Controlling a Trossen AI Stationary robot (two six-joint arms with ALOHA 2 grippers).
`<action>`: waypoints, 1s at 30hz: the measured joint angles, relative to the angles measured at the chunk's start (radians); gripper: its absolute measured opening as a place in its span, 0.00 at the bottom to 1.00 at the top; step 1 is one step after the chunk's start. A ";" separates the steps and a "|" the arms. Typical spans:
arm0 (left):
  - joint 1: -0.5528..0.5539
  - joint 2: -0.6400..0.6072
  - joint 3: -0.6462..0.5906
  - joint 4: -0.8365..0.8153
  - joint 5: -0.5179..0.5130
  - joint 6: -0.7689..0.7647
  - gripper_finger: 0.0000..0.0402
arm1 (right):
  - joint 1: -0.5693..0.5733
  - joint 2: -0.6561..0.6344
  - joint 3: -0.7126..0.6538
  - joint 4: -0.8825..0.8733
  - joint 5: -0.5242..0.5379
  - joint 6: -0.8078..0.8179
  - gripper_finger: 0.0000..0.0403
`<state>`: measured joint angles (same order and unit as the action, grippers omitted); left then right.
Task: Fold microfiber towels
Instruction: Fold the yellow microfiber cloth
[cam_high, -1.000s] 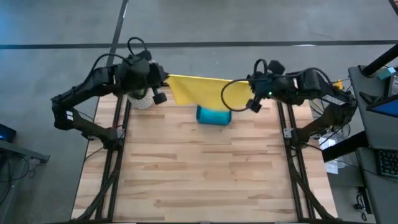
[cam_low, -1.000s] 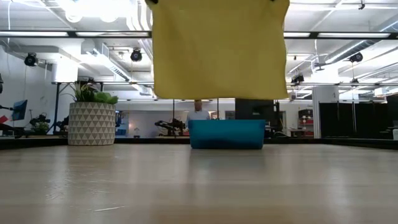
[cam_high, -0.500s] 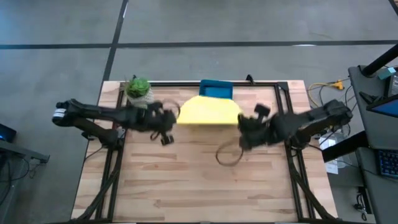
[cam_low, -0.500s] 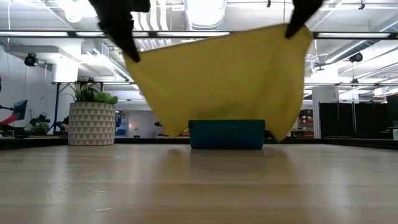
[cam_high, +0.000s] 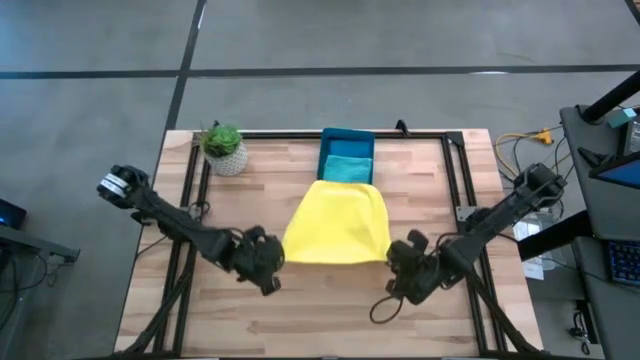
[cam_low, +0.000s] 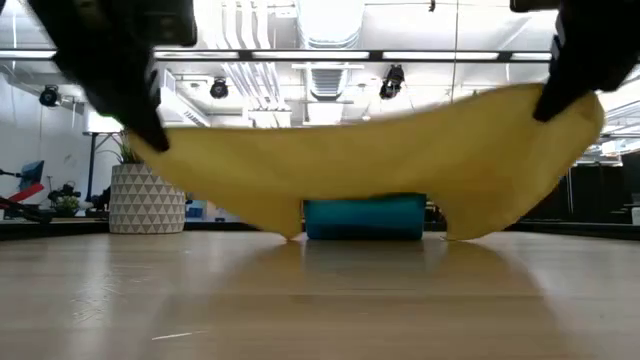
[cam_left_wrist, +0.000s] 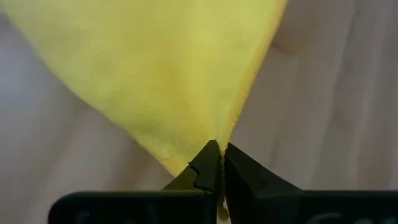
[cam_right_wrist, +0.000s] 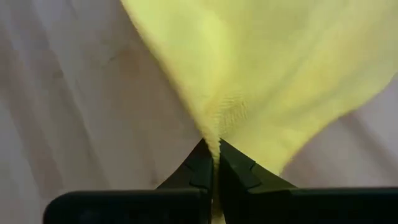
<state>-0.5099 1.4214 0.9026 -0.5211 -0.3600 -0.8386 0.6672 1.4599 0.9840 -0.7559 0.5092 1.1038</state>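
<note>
Both grippers, left (cam_high: 268, 262) and right (cam_high: 400, 268), pinch the yellow towel's (cam_high: 338, 222) near corners above mid-table. Uneven lowering could bunch its sagging far edge by the bin (cam_high: 347, 142).

both arms stretched forward and low, left end effector (cam_high: 268, 272) clamped closed, right end effector (cam_high: 398, 272) clamped closed

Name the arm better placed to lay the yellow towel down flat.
Neither alone: left gripper and right gripper each pinch a near corner of the yellow towel, level above the table.
</note>
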 joint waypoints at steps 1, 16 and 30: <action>-0.014 0.025 -0.003 0.026 0.015 -0.016 0.00 | 0.007 0.015 -0.007 0.039 -0.014 0.016 0.02; -0.137 0.146 -0.007 0.197 0.198 -0.222 0.00 | 0.151 0.260 0.189 0.134 -0.243 0.048 0.02; 0.061 -0.355 0.070 -0.365 -0.073 0.072 0.00 | -0.012 0.008 0.307 -0.467 -0.012 -0.171 0.02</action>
<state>-0.4490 1.0663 0.9727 -0.8861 -0.4330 -0.7663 0.6555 1.4676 1.2911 -1.2227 0.4974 0.9326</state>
